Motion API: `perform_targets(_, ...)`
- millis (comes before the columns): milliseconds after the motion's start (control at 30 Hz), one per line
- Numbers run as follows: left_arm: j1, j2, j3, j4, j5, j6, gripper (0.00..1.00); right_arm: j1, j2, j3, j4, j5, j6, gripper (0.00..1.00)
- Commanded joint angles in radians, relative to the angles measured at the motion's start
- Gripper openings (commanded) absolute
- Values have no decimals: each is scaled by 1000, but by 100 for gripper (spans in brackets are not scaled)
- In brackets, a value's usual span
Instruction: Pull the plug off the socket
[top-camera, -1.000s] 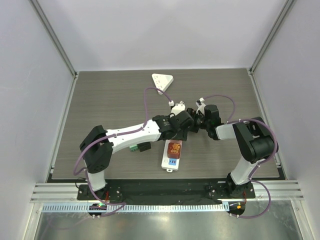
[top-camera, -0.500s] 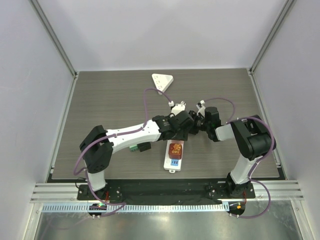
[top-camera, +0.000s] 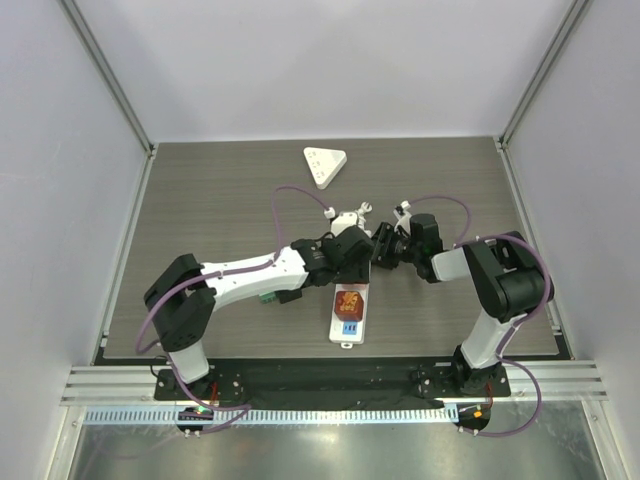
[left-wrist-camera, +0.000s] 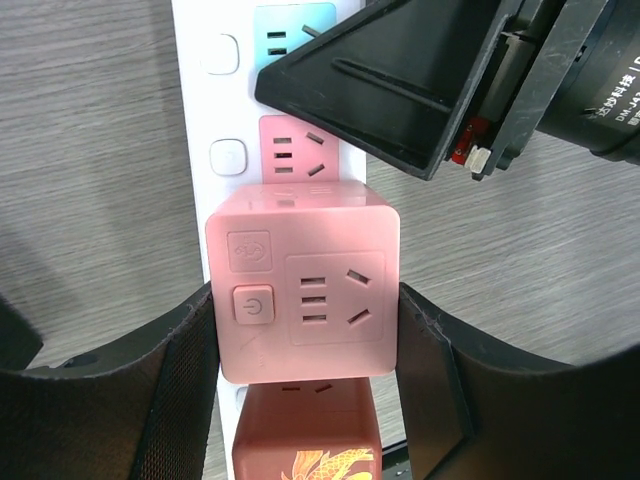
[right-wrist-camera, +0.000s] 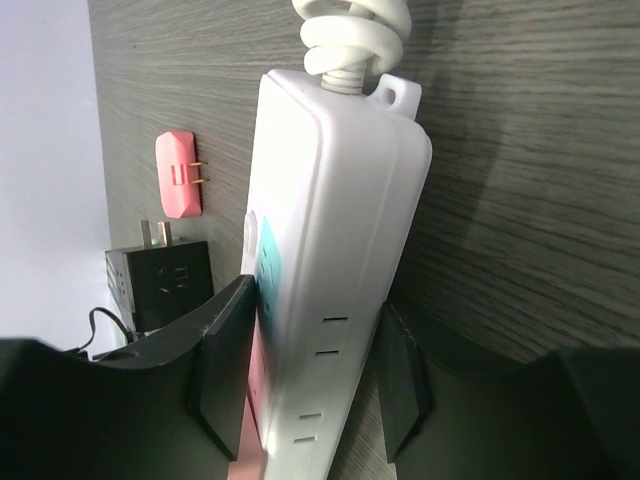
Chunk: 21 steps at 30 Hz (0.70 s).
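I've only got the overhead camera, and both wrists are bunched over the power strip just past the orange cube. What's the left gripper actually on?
Observer: The left gripper is closed on a pink cube adapter plugged into the white power strip, gripping its two side faces.
Operator: And the right one?
Observer: The right gripper is clamped across the strip's body toward its cord end, holding it down against the table.
Operator: Anything plugged in between the two grippers?
Observer: No, the pink outlet next to the cube is empty.
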Motion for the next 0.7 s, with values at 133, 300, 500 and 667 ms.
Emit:
perform_targets(133, 85, -186, -79, 194, 49, -35, 0, 4, -92, -22, -179, 187, -163, 1)
perform_targets(300, 151, -248, -133, 228, 124, -51, 0, 4, -67, -15, -185, 178, -185, 1)
perform_targets(500, 185, -272, -159, 232, 168, -52, 0, 4, -41, -3, -196, 188, -197, 1)
perform_targets(667, 191, -303, -138, 163, 107, 1, 0, 3, -61, -5, -208, 211, -209, 1)
